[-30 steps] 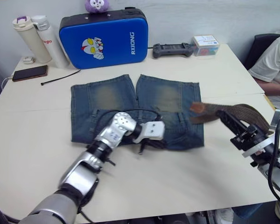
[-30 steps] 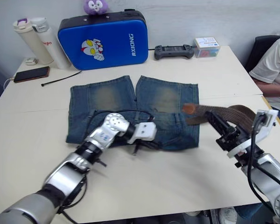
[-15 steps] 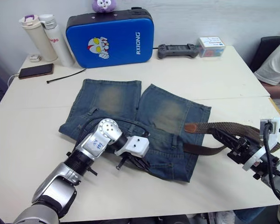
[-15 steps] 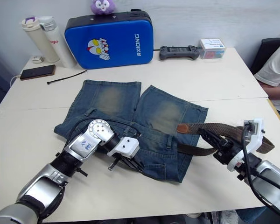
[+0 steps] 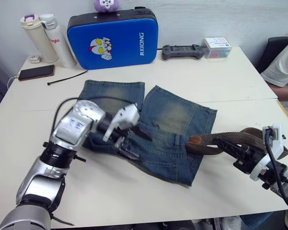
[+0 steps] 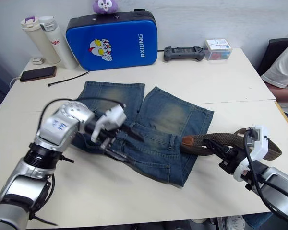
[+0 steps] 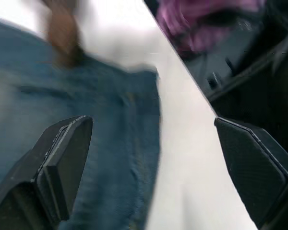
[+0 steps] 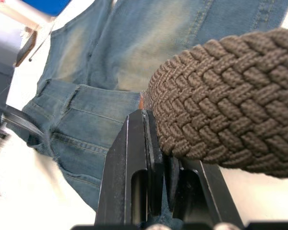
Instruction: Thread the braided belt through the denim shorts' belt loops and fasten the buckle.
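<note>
My right gripper [image 6: 220,152] is clamping the belt [image 6: 216,140], its tan end lying on the shorts [image 6: 149,129] spread on the table [image 6: 221,86], while my left gripper [image 6: 119,143] is hovering wide open over the waistband

The faded blue denim shorts [image 5: 149,127] lie mid-counter [image 5: 221,76]; the dark-brown braided belt [image 5: 230,140] rests on their right edge; the blue hard case [image 5: 113,37] stands behind; the white bottles [image 5: 48,38] far left.
</note>
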Controlling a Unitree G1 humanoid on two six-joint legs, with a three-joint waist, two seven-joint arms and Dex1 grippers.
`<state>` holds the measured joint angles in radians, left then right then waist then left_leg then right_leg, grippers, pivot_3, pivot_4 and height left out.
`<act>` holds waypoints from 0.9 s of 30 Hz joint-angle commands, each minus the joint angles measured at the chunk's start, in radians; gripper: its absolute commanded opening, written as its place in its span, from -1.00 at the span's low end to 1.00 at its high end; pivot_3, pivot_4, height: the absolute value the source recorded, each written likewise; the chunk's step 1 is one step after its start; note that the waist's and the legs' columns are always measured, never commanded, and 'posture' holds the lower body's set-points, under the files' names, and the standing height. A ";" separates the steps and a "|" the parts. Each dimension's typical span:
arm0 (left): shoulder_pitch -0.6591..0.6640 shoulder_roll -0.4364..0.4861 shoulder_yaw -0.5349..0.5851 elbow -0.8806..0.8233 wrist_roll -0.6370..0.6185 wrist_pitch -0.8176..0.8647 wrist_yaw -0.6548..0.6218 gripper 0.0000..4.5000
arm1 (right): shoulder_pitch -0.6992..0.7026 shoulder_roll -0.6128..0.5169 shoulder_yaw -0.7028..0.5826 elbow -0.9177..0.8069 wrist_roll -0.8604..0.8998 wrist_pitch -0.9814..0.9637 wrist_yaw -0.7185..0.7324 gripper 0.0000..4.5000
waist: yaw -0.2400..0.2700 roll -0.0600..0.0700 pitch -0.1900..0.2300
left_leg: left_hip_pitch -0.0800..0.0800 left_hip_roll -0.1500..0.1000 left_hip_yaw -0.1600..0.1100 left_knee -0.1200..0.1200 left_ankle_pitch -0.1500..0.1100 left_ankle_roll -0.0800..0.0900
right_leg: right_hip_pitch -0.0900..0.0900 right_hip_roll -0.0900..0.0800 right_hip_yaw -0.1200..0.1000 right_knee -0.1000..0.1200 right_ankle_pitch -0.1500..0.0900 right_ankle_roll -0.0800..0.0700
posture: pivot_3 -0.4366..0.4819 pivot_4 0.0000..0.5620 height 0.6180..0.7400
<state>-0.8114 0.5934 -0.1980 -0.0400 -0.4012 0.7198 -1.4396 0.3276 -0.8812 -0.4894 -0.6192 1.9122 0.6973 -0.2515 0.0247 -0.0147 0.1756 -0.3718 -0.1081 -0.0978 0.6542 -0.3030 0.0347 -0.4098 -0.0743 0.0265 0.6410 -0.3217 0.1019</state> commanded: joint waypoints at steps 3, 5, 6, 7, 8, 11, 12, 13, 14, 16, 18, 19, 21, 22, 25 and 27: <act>-0.051 0.035 0.146 -0.118 -0.159 0.193 0.106 0.99 | -0.057 0.030 0.037 0.035 0.031 -0.027 -0.022 -1.00 | -0.003 0.000 0.000 | 0.000 0.000 0.000 0.000 0.000 0.000 | 0.000 0.000 0.000 -0.001 0.000 0.000 | -0.05 -0.47 1.00; -0.049 0.051 0.155 -0.135 -0.164 0.226 0.148 0.99 | -0.086 0.030 0.055 0.057 0.024 -0.020 -0.026 -1.00 | -0.005 0.001 0.000 | 0.000 0.000 0.000 0.000 0.000 0.000 | 0.000 0.000 0.001 -0.001 0.000 0.000 | -0.05 -0.47 1.00; -0.047 0.062 0.150 -0.137 -0.150 0.229 0.174 0.99 | -0.099 0.031 0.064 0.066 0.021 -0.016 -0.027 -1.00 | -0.004 0.000 0.000 | 0.001 0.000 0.000 0.000 0.000 0.000 | 0.000 0.000 0.001 0.000 0.000 0.000 | -0.05 -0.47 1.00; -0.045 0.072 0.144 -0.136 -0.135 0.228 0.198 0.99 | -0.110 0.031 0.071 0.074 0.020 -0.012 -0.028 -1.00 | -0.003 0.000 0.000 | 0.001 0.000 0.000 -0.001 0.000 0.000 | 0.000 0.000 0.001 0.000 0.000 0.000 | -0.05 -0.47 1.00; -0.044 0.080 0.140 -0.133 -0.121 0.229 0.225 0.99 | -0.119 0.032 0.077 0.082 0.021 -0.009 -0.028 -1.00 | -0.002 0.000 0.000 | 0.001 0.000 0.000 -0.001 0.000 0.000 | 0.000 0.001 0.001 0.000 0.000 0.000 | -0.05 -0.47 1.00; -0.033 0.081 0.165 -0.113 -0.097 0.239 0.333 0.99 | -0.156 0.031 0.110 0.113 0.025 0.005 -0.027 -1.00 | 0.000 0.000 0.000 | 0.000 0.000 0.000 -0.001 0.000 0.000 | 0.000 0.000 0.001 -0.001 0.000 0.000 | -0.05 -0.47 1.00; -0.021 0.082 0.172 -0.121 -0.099 0.244 0.356 0.99 | -0.170 0.032 0.127 0.125 0.019 0.012 -0.024 -1.00 | 0.000 0.000 0.000 | 0.000 0.000 0.000 0.000 0.000 0.000 | 0.000 0.000 0.001 -0.001 0.000 0.000 | -0.05 -0.47 1.00; -0.008 0.082 0.176 -0.134 -0.105 0.249 0.373 0.99 | -0.183 0.033 0.144 0.134 0.013 0.019 -0.022 -1.00 | 0.000 0.000 0.000 | 0.000 0.000 0.000 0.000 0.000 0.000 | 0.000 0.000 0.001 -0.001 0.000 0.000 | -0.05 -0.47 1.00; 0.003 0.084 0.179 -0.148 -0.111 0.255 0.387 0.99 | -0.194 0.038 0.160 0.141 0.013 0.023 -0.024 -1.00 | 0.000 0.000 0.000 | 0.000 0.000 0.000 0.000 0.000 0.000 | 0.000 0.000 0.001 -0.001 0.000 0.000 | -0.05 -0.47 1.00; 0.014 0.086 0.182 -0.165 -0.122 0.261 0.406 0.99 | -0.207 0.044 0.180 0.148 0.012 0.028 -0.026 -1.00 | -0.001 0.001 0.000 | 0.000 0.000 0.000 -0.001 0.000 0.000 | 0.000 0.000 0.001 -0.001 0.000 0.000 | -0.05 -0.47 1.00; 0.029 0.095 0.187 -0.184 -0.131 0.266 0.419 0.99 | -0.221 0.054 0.212 0.156 -0.005 0.036 -0.034 -1.00 | -0.001 0.000 0.000 | 0.000 0.000 0.000 -0.001 0.000 0.000 | -0.001 0.001 0.001 -0.001 0.000 0.000 | -0.05 -0.47 1.00; 0.035 0.098 0.190 -0.191 -0.135 0.270 0.426 0.99 | -0.225 0.054 0.224 0.159 -0.013 0.042 -0.036 -1.00 | -0.001 0.000 0.000 | 0.000 0.000 0.000 -0.001 0.000 0.000 | -0.001 0.001 0.001 -0.001 0.000 0.000 | -0.05 -0.47 1.00; 0.041 0.104 0.194 -0.200 -0.142 0.275 0.437 0.99 | -0.231 0.054 0.236 0.161 -0.022 0.049 -0.041 -1.00 | 0.000 0.000 0.000 | 0.000 0.000 0.000 -0.001 0.000 0.000 | -0.001 0.000 0.001 -0.001 0.000 0.000 | -0.05 -0.47 1.00; 0.042 0.107 0.195 -0.202 -0.145 0.277 0.442 0.99 | -0.234 0.054 0.238 0.162 -0.022 0.052 -0.045 -1.00 | -0.001 0.000 0.000 | 0.000 0.000 0.000 -0.001 0.000 0.000 | -0.001 0.000 0.001 -0.001 0.000 0.000 | -0.05 -0.47 1.00; 0.046 0.110 0.200 -0.210 -0.156 0.283 0.458 0.99 | -0.270 0.063 0.260 0.156 -0.013 0.047 -0.072 -1.00 | -0.001 0.000 0.000 | 0.000 0.000 0.000 -0.001 0.000 -0.001 | -0.001 0.000 0.001 -0.001 0.000 0.000 | -0.05 -0.47 1.00; 0.050 0.107 0.200 -0.217 -0.162 0.286 0.467 0.99 | -0.305 0.083 0.290 0.156 -0.018 0.042 -0.089 -1.00 | -0.004 0.000 0.000 | 0.000 0.000 0.000 -0.001 0.000 -0.001 | -0.001 0.001 0.001 -0.001 0.000 0.000 | -0.05 -0.47 1.00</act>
<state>-0.7642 0.6897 -0.0251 -0.2228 -0.5432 1.0047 -0.9808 0.0407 -0.8106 -0.2125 -0.4389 1.8872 0.7441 -0.3303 0.0205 -0.0143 0.1758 -0.3718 -0.1080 -0.0977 0.6532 -0.3034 0.0337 -0.4110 -0.0735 0.0275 0.6398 -0.3215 0.1021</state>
